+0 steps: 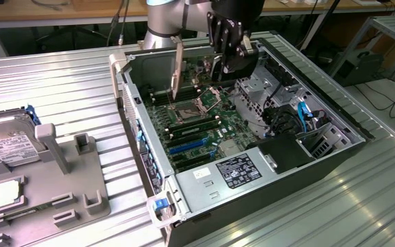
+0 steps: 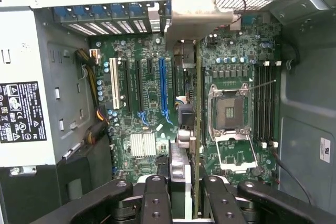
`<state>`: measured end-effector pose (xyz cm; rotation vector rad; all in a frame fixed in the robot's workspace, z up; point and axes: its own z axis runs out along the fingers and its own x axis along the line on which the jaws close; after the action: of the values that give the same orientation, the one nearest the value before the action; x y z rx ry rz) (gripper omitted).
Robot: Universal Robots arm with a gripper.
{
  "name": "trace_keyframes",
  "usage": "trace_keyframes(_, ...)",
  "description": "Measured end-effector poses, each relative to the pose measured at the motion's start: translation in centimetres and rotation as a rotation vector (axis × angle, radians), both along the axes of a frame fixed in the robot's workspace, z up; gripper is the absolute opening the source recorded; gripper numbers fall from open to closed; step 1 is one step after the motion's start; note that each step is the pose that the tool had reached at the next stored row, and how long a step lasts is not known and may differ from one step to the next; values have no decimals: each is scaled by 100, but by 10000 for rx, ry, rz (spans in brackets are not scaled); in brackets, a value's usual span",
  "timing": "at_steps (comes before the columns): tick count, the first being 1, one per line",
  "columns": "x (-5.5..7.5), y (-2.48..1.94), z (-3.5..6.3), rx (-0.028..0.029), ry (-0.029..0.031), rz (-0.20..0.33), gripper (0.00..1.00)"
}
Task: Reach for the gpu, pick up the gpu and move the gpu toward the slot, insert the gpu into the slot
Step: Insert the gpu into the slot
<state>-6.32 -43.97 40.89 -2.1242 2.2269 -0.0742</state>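
Gripper: squeezed tight on the gpu.
Gpu: standing on its thin edge, up over the green motherboard.
Place: inside the open computer case, near the blue slot.

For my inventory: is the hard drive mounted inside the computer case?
No, the hard drive lies on the grey fixture outside the computer case.
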Motion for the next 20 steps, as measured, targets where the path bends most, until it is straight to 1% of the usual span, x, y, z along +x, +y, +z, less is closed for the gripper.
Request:
trace_keyframes(3, -12, 1, -64, -1, 0, 2, 29)
trace_keyframes(4, -17, 2, -77, -7, 0, 9, 29)
trace_keyframes(5, -21, 2, -82, -19, -12, 14, 29)
trace_keyframes(6, -24, 2, -88, -27, -40, 17, 29)
trace_keyframes(7, -27, 1, -94, -29, -87, 21, 29)
trace_keyframes(9, -32, 2, -104, -29, -220, 24, 29)
trace_keyframes(10, -31, 2, -114, -28, -248, 25, 29)
trace_keyframes(14, -47, 2, -180, -25, -249, 23, 29)
trace_keyframes(20, -123, 2, -270, -22, -250, 26, 29)
